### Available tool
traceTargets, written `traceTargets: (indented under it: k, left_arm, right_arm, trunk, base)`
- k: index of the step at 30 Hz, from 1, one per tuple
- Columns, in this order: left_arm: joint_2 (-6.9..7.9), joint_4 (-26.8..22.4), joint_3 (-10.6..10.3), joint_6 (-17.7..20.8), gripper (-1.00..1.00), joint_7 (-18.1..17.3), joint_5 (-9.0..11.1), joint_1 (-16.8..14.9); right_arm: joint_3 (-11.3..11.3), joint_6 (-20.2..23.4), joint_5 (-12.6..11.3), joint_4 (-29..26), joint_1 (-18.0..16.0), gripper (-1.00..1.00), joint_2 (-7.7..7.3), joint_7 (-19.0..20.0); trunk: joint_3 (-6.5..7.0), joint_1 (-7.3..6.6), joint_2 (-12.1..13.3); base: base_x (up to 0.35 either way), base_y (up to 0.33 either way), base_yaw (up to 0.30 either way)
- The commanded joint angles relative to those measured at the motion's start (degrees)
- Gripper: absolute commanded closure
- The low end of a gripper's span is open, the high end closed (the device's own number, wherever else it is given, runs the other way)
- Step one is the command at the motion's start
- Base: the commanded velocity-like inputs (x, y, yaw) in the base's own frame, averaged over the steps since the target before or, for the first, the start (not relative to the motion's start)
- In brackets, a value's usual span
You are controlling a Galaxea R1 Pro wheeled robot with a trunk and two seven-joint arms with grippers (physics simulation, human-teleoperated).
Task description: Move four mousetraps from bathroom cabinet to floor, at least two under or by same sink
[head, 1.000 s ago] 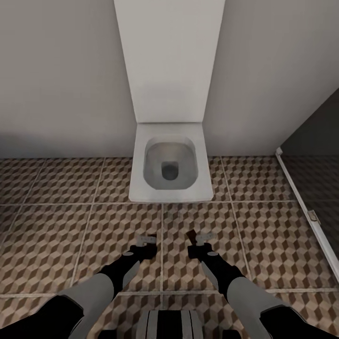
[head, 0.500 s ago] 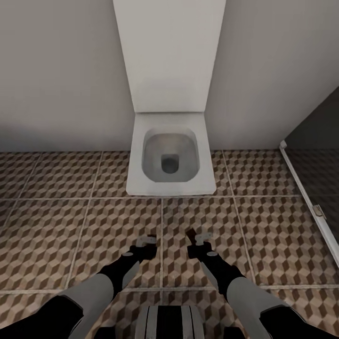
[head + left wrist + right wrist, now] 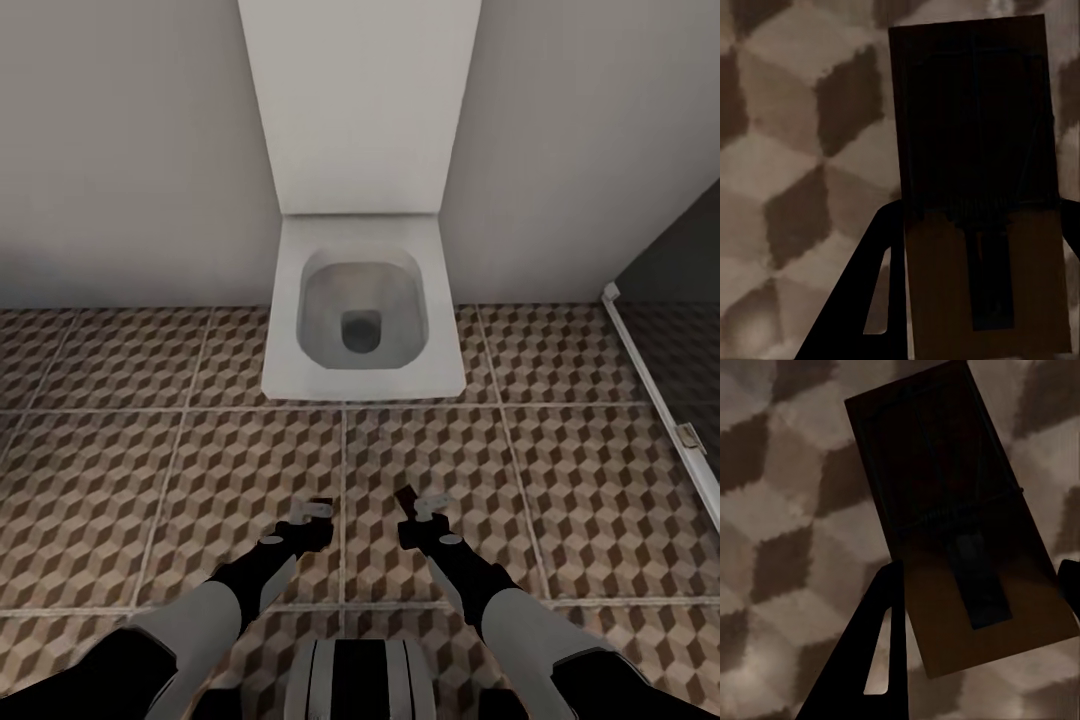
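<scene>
Two mousetraps in transit: one (image 3: 979, 187) clamped in left gripper (image 3: 318, 509), one (image 3: 956, 517) clamped in right gripper (image 3: 412, 502). Each board's long axis runs out along its fingers, above the bathroom floor (image 3: 560, 480), facing the toilet (image 3: 362, 320). Sink unseen; neither arm nearer.

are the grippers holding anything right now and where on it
Yes. Each holds a mousetrap by one end of its board, between the jaws: the left gripper holds one, the right gripper another, both above the bathroom floor.
</scene>
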Motion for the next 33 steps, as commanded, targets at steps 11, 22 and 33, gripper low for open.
traceTargets:
  k: [11, 22, 33]
  left_arm:
    - [0.02, -0.1, -0.5, 0.2, 1.0, 0.6, 0.4, 0.0]
    - [0.09, -0.3, -0.5, 0.0, 1.0, 0.5, 0.4, 0.0]
    - [0.11, -0.3, -0.5, -1.7, 1.0, 0.5, 0.4, 0.0]
  right_arm:
    - [0.4, 0.3, -0.2, -0.1, 0.0, 1.0, -0.03, -0.3]
    - [0.4, 0.3, -0.2, -0.1, 0.0, 1.0, -0.03, -0.3]
    - [0.4, 0.3, -0.2, -0.1, 0.0, 1.0, -0.03, -0.3]
  trunk:
    - [-3.05, 2.22, -4.0]
    - [-5.08, 2.35, -4.1]
    - [-5.16, 2.35, -4.1]
  base:
    - [0.0, 0.0, 0.0]
    - [0.0, 0.0, 0.0]
    - [0.008, 0.002, 0.0]
